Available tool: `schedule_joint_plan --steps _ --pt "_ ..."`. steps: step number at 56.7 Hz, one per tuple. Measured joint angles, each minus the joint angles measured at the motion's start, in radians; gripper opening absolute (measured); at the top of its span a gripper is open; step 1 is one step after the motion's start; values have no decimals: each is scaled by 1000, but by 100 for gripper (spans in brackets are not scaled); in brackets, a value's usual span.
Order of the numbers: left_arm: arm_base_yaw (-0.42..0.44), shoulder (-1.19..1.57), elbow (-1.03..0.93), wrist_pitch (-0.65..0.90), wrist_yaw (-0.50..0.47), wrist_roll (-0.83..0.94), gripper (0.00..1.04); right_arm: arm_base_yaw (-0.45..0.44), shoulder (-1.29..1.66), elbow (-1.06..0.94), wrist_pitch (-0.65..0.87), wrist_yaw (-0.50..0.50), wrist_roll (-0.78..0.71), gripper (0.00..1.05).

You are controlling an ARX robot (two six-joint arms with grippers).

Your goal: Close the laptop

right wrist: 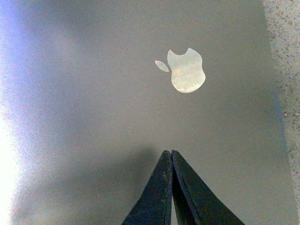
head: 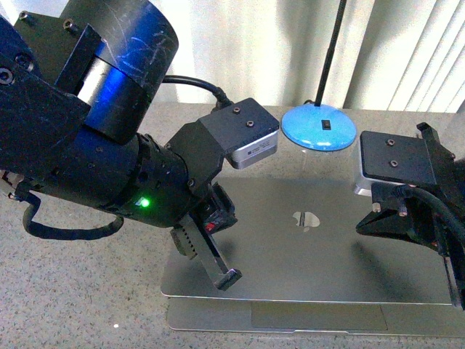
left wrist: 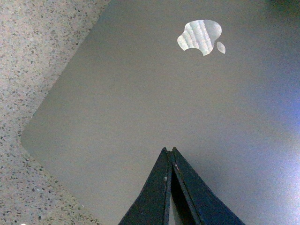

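The thin silver-grey metal laptop (head: 290, 258) lies on the speckled grey tabletop (head: 73, 298), its lid nearly down over the base. The left pincer (left wrist: 169, 152) and the right pincer (right wrist: 168, 154), both pressed together, point at the lid. I think the 2 tips could slip on the smooth metal and push the laptop sideways

Speckled grey-beige stone tabletop (head: 73, 291). Pale pleated curtains (head: 247, 43) behind, backlit by daylight. Round blue lamp base (head: 320, 125) with a black switch and a thin black stem (head: 330, 51), at the table's far edge.
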Motion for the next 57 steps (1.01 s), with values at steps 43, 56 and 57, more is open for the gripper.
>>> schedule_joint_plan --steps 43,56,57 --pt "4 119 -80 182 59 -83 4 3 97 -45 83 19 -5 3" --pt "31 128 -100 233 89 -123 4 8 97 -50 107 5 21 3" --pt "34 126 -101 235 90 -129 4 8 95 -51 109 2 25 3"
